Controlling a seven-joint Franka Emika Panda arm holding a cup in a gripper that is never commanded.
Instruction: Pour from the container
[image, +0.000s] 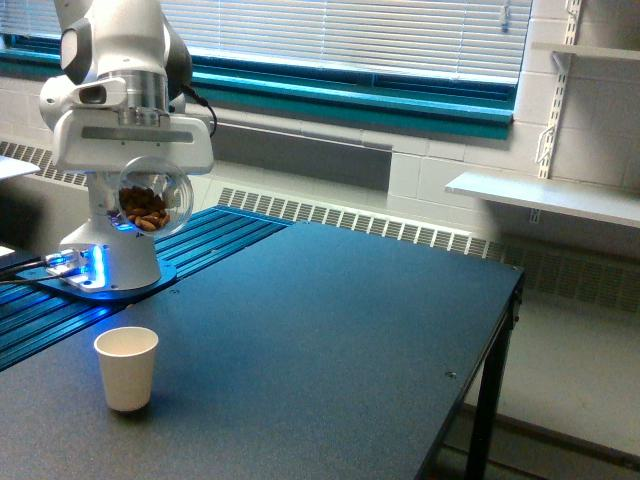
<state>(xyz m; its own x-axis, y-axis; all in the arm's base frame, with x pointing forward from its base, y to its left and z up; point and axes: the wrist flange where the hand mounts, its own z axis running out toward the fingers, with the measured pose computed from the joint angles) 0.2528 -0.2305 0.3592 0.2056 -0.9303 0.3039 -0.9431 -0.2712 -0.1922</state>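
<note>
The container (149, 204) is a clear round-bellied glass jar with brown pieces inside. It hangs in the air at the exterior view's upper left, well above the table. My gripper (135, 150) is shut on the container from behind, its white hand just over the glass. A white paper cup (127, 367) stands upright and open on the dark table, below the container and slightly toward the exterior view's left. The container and the cup are well apart.
The arm's white base (110, 262) with blue lights stands on a ribbed blue platform (170, 250) behind the cup. The dark table (330, 340) ends at an edge on the exterior view's right. A wall shelf (545, 195) and window blinds lie behind.
</note>
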